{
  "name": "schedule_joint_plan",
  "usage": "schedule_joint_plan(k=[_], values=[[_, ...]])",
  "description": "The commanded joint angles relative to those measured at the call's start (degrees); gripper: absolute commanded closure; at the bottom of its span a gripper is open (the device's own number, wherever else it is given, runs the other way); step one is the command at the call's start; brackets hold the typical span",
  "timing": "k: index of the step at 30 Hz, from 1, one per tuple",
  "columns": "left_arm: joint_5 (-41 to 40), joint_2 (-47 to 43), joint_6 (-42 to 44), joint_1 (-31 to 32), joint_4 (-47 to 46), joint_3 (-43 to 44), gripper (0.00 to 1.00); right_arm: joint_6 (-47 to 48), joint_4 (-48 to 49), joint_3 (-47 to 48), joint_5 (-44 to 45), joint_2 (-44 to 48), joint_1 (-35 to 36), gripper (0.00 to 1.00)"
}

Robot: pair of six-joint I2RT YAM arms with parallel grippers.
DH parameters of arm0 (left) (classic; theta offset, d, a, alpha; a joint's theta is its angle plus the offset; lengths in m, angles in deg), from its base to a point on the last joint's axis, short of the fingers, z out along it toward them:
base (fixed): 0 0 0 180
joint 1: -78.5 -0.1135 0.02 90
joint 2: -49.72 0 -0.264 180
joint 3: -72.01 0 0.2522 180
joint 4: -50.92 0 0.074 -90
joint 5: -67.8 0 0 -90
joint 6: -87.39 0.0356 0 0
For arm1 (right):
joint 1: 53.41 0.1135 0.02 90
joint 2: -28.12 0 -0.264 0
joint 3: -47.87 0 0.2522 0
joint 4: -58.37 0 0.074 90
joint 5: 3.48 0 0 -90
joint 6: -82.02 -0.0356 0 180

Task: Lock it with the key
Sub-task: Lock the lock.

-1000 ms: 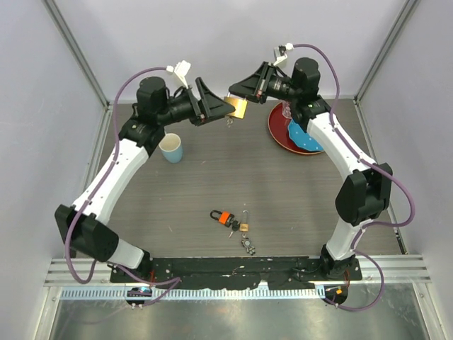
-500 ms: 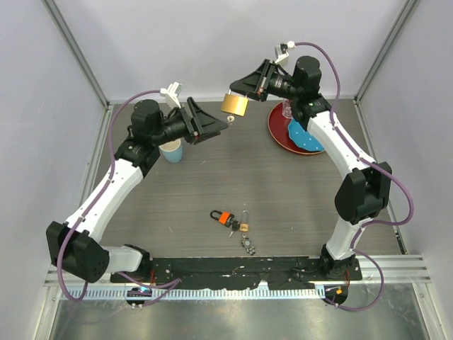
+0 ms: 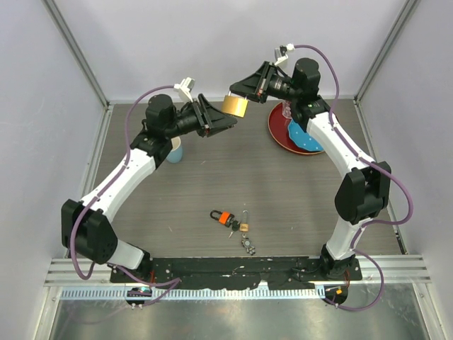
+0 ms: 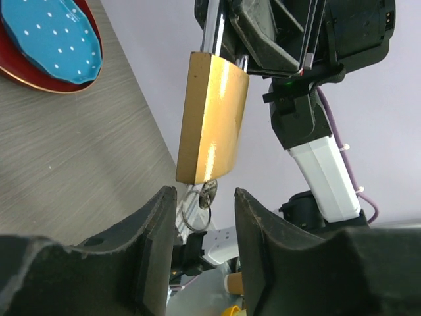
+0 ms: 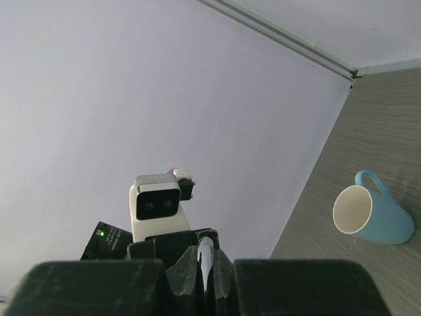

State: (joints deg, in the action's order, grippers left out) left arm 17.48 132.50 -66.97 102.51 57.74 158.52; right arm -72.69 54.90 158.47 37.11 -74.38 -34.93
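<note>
One small key (image 3: 224,217), orange (and black)

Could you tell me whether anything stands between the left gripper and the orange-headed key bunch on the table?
Nothing visible does. The left gripper hovers by the big brass padlock, and only bare table lies between it and the key bunch. The tiny brass padlock sits close on the bunch's right.

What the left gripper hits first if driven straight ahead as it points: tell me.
Likely the metal ring hanging under the brass padlock, then the padlock's bottom; the right gripper holds it just ahead of the open left gripper. Depth is uncertain.
</note>
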Motion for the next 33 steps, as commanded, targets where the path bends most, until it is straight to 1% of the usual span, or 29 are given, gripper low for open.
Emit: schedule_joint_plan(k=[1, 2, 5, 6, 7, 8, 9, 10, 19, 27, 33], values=[[1.1, 0.6, -1.6, 0.4, -6.1, 2.0, 0.61, -2.5, 7.2, 2.1, -0.3, 2.7, -0.1, 0.98], [1.1, 0.7, -1.9, 0.3, -6.7, 1.8, 0.63, -2.6, 7.2, 2.3, -0.3, 2.7, 0.0, 0.98], [1.3, 0.7, -2.4, 0.4, -7.5, 1.1, 0.74, -2.7, 7.2, 2.7, -0.2, 2.5, 0.0, 0.98], [1.4, 0.6, -2.4, 0.4, -7.6, 0.8, 0.81, -2.6, 7.2, 2.7, -0.2, 2.4, 0.0, 0.98], [1.7, 0.6, -2.4, 0.4, -7.7, 0.8, 0.85, -2.7, 7.2, 2.7, -0.1, 2.4, -0.1, 0.98], [1.9, 0.5, -2.5, 0.4, -7.8, 0.6, 0.94, -2.7, 7.2, 2.8, -0.1, 2.4, 0.0, 0.99], [2.0, 0.6, -2.6, 0.4, -8.0, 0.3, 0.98, -2.7, 7.2, 2.9, -0.1, 2.3, 0.0, 0.99], [2.4, 0.5, -3.1, 0.3, -8.3, 0.1, 1.0, -2.7, 7.2, 2.9, -0.1, 2.3, 0.0, 0.98], [2.9, -2.3, -4.0, 1.0, -9.3, -4.1, 1.0, -4.0, 8.8, 2.6, 0.4, 2.4, 0.0, 0.98], [1.2, -7.5, -5.8, 2.2, -12.2, -12.5, 1.0, -4.4, 9.1, 2.2, 0.4, 2.6, 0.0, 0.99], [0.9, -10.4, -6.2, 2.4, -12.2, -16.3, 1.0, -4.2, 9.1, 1.3, 0.3, 3.1, 0.0, 0.98]])
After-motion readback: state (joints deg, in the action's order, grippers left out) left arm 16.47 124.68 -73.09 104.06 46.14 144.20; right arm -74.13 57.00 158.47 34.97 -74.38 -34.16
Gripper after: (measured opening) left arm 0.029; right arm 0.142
